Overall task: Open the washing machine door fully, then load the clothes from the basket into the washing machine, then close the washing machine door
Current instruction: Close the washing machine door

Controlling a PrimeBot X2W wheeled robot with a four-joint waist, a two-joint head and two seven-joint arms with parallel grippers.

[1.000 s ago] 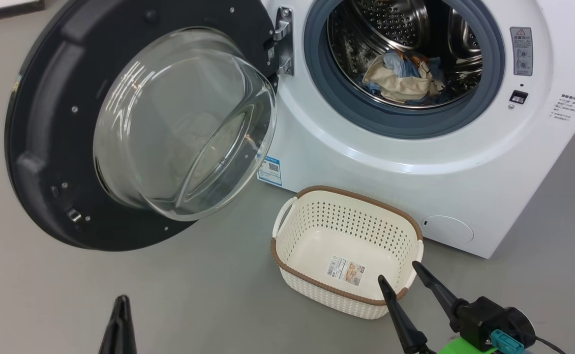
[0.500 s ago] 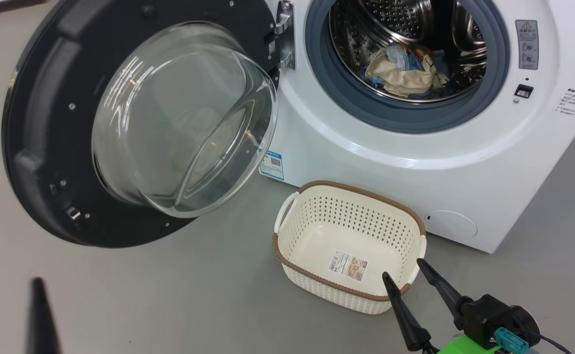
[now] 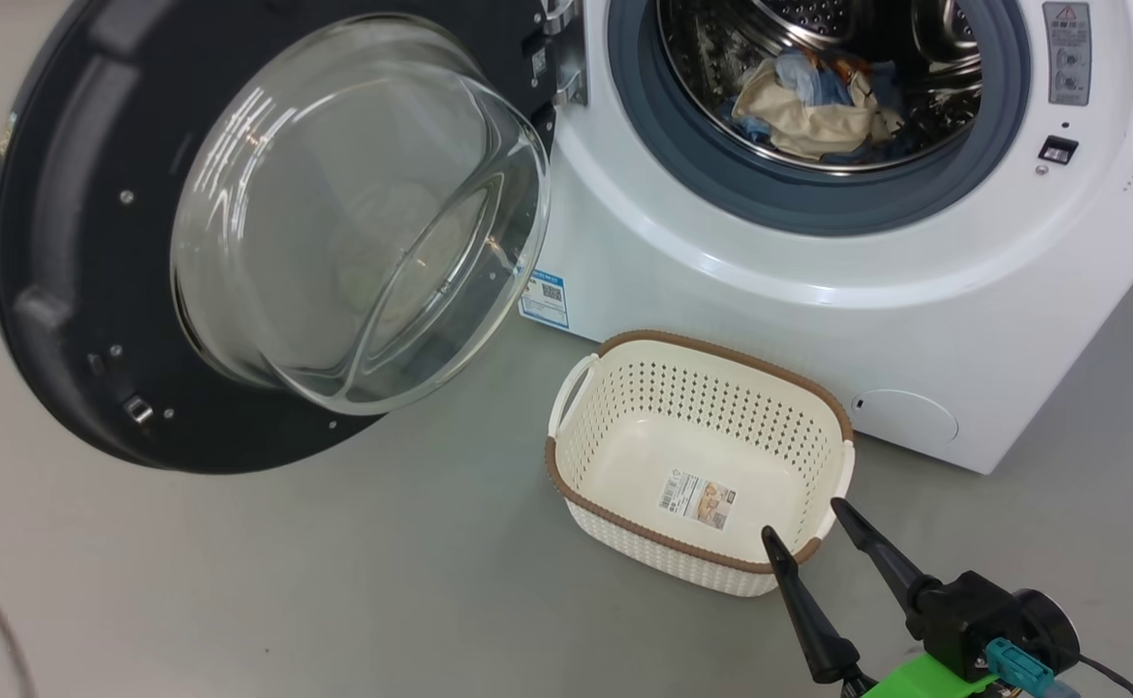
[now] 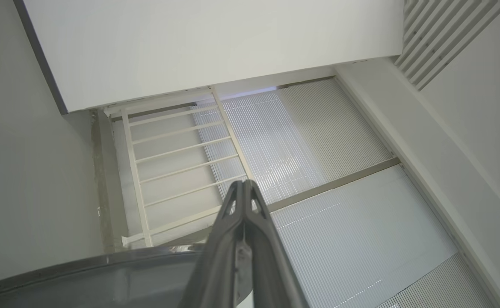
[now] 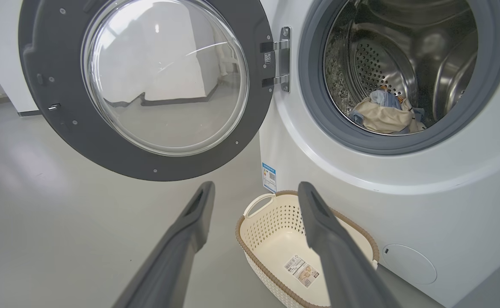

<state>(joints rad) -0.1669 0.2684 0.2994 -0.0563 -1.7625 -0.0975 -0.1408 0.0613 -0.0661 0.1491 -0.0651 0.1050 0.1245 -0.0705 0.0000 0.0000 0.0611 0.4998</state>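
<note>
Floor [image 3: 333,582] open beside basket [image 3: 702,402]; door [image 3: 43,242] wide; right end effector [image 3: 802,517] spread, left end effector [image 4: 243,185] closed, both empty.

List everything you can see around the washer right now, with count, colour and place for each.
washing machine: one, white, on the grey floor
washing machine door: one, black rim, clear glass, swung open left of the drum
clothes: one bundle, cream and light blue, inside the drum
basket: one, cream, brown rim, on the floor before the machine
energy sticker: one, blue, machine's lower front
filter cover: one, white, machine's lower right
right gripper: one, dark, open, by the basket's near corner
left gripper: one, dark, shut, against a pale wall
</note>
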